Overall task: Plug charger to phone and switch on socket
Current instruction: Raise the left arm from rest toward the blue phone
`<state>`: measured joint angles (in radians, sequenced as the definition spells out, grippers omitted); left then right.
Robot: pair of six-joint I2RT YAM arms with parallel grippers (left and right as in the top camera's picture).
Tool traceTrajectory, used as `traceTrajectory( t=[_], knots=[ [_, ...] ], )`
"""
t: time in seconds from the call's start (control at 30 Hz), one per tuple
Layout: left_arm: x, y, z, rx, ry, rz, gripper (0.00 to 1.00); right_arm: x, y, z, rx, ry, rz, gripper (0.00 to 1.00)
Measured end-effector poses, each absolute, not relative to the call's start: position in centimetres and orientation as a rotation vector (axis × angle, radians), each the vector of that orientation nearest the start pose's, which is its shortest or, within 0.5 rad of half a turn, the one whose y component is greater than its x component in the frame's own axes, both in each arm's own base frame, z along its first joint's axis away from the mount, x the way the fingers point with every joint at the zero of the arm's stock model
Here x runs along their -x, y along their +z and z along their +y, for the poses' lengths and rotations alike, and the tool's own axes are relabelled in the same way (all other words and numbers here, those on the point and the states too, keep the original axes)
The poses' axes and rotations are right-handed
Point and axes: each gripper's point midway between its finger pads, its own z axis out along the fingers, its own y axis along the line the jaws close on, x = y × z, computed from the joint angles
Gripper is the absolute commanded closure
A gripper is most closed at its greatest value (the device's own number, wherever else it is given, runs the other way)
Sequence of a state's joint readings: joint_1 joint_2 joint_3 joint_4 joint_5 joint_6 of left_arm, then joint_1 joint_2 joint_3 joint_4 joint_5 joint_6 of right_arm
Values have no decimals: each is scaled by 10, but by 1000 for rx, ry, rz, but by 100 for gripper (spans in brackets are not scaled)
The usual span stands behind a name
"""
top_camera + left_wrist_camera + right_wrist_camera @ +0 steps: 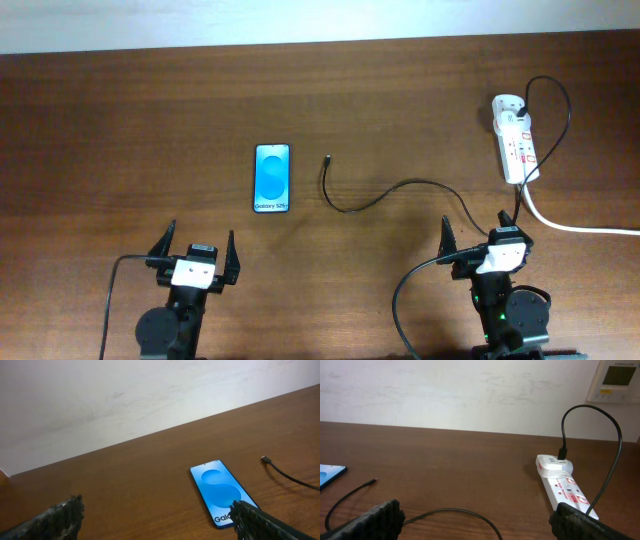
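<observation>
Phone — glossy blue rectangle, "Galaxy" printed | charger thin, black | socket white oblong | left gripper, right gripper — spread wide, empty

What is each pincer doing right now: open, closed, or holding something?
Left pincer: open, holding nothing.
Right pincer: open, holding nothing.

open table around phone, charger alongside
</observation>
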<state>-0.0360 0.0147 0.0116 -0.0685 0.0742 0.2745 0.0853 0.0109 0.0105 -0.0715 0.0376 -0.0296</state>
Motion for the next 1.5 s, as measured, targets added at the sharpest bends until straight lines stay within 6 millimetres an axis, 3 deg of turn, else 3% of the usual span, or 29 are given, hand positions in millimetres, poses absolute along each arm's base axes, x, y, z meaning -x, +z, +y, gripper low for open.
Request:
traceTrajectory(
  t=[1.03, 1.33, 1.5],
  knots=[
    [-245, 160, -21, -308, 124, 1612, 1, -246, 159, 15, 66, 12, 1641, 2],
    [-245, 161, -26, -246, 20, 1618, 1, -246, 159, 15, 66, 11, 1641, 2],
    [-245, 187, -26, -232, 24, 1511, 1, -246, 159, 15, 66, 11, 1641, 2]
  ],
)
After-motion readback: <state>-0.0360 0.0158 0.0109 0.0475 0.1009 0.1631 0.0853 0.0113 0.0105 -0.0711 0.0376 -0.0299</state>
